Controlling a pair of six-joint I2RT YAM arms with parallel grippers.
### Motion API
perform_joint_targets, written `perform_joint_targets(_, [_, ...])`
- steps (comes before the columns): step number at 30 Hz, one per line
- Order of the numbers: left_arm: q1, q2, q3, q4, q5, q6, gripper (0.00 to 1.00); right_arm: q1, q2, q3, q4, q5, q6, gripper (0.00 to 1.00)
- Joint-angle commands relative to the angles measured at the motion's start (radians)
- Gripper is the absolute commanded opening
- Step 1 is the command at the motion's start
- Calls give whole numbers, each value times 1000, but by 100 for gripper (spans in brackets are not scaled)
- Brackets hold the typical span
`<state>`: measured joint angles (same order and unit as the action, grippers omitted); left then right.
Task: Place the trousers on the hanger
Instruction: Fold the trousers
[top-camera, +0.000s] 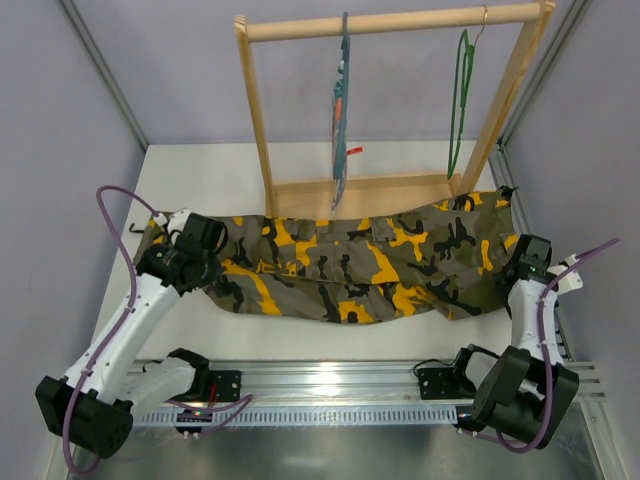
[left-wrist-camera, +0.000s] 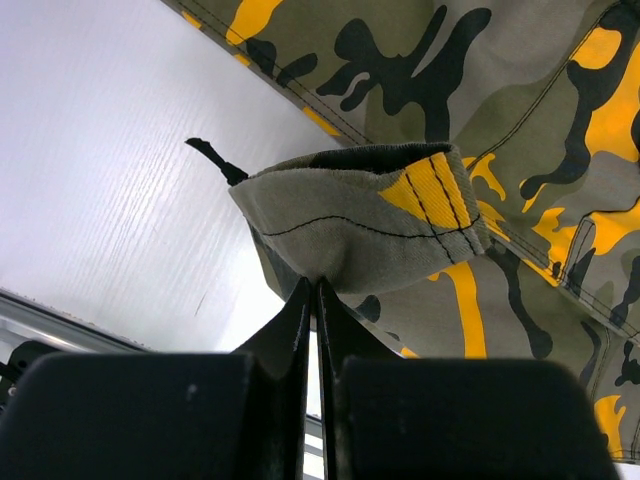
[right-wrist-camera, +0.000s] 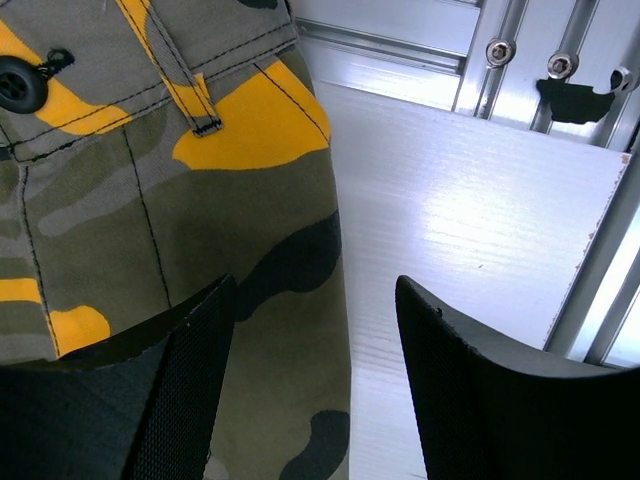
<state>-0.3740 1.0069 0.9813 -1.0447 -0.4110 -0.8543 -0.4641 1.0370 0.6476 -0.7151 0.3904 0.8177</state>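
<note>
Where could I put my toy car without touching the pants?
Two bare patches: the back-left corner of the table, between the wall and the rack, and the strip between the trousers and the front rail. The middle is crowded: the trousers stretch almost wall to wall, with the left gripper and right gripper at the ends.

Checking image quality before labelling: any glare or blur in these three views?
Top external: even light, sharp, mild sheen on the metal rail. Left wrist: trousers crisp, its own fingers soft. Right wrist: glare on the white table.
</note>
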Motion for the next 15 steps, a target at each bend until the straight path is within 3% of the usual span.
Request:
perform_joint_targets(1, [10,-8,22,23,-35,23,0,-4,-31,-43,111,10,28,67])
perform_joint_targets(7, [18,-25,0,28,-46,24,0,-4,3,-80,190,-12,28,66])
perform_joint_targets(10, [23,-22,-13,40,-37,24,0,-4,21,-82,209,4,26,53])
perform_joint_targets(11, [23,-21,-16,40,-37,24,0,-4,21,-80,210,11,21,41])
perform_joint_targets(15, [32,-13,-18,51,-29,27,0,-5,14,-77,213,41,14,11])
